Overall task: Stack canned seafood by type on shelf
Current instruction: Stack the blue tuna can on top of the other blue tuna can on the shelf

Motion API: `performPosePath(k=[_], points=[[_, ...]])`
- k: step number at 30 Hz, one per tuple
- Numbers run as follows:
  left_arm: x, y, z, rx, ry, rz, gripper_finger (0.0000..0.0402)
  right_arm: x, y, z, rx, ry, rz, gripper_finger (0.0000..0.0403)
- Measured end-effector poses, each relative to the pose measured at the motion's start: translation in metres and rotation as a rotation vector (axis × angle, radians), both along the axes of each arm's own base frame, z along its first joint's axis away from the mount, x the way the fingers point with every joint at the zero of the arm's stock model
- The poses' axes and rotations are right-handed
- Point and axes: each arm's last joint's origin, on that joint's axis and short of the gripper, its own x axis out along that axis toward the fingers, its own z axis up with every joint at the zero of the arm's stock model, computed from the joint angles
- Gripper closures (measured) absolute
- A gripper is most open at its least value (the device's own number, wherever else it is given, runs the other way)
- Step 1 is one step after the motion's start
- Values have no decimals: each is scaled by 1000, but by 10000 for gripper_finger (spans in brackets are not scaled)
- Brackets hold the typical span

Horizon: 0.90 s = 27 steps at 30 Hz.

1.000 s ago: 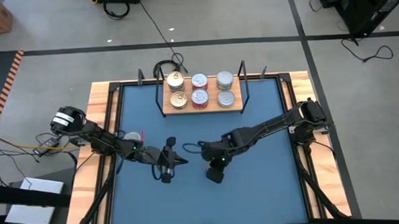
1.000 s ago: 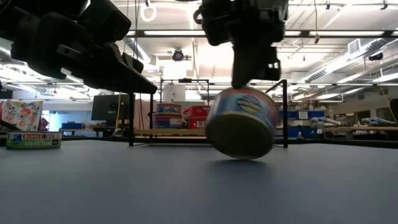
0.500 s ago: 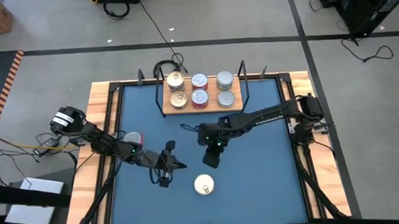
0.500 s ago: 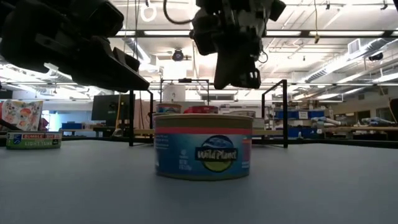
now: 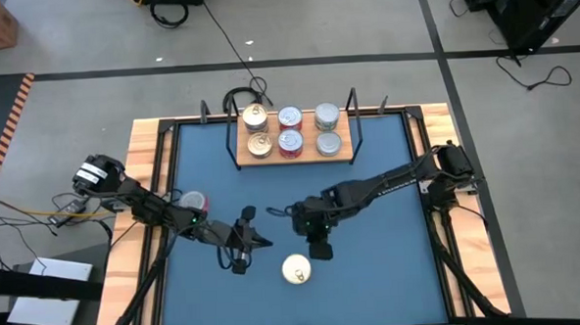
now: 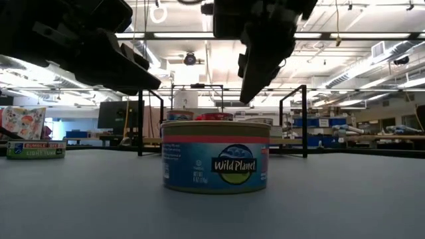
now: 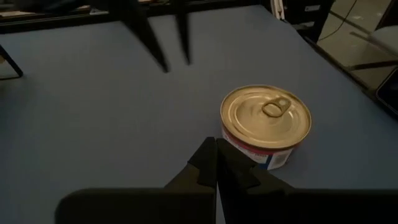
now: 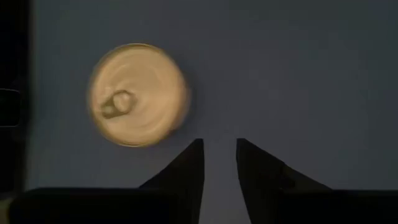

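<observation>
- A gold-lidded tin (image 5: 296, 269) with a blue "Wild Planet" label stands upright on the blue table (image 5: 393, 266), alone near the front edge and free of both grippers.
- The right gripper (image 5: 319, 247) hangs above the table just behind the tin and slightly to its right. Its fingers (image 8: 186, 167) are a narrow gap apart and empty, with the tin (image 8: 138, 94) off to one side of the tips.
- The left gripper (image 5: 239, 262) is just left of the same tin. Its fingers (image 7: 208, 163) are pressed together, holding nothing, and the tin (image 7: 266, 123) lies beyond and beside their tips, not touching.
- The shelf (image 5: 291, 147) at the back of the table carries six tins in three columns: gold-lidded tins (image 5: 256, 116) on the left, red-sided tins (image 5: 289, 118) in the middle, plain silver-lidded tins (image 5: 326, 118) on the right.
- One more red-sided tin (image 5: 193, 201) sits near the table's left edge, beside the left arm.
</observation>
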Motion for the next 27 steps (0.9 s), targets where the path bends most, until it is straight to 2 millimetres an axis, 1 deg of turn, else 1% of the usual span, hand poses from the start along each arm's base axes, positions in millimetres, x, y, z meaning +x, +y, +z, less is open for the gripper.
performPosePath(k=[2,4,7,13,16,20,27], points=[[0,0,0,12,0,-4,396,0,9,0,48,-9,-12,299],[0,0,0,11,-1,-4,396,1,17,-4,97,-45,-32,308],[0,0,0,6,0,18,396,1,24,-14,145,-69,-66,333],[0,1,0,0,4,42,396,-3,30,-29,172,-111,-66,393],[0,1,0,0,4,42,396,-3,32,-32,189,-144,-49,393],[0,1,0,0,4,44,396,-7,31,-41,191,-133,-57,397],[0,1,0,-13,4,64,396,-10,29,-48,199,-123,-79,398]])
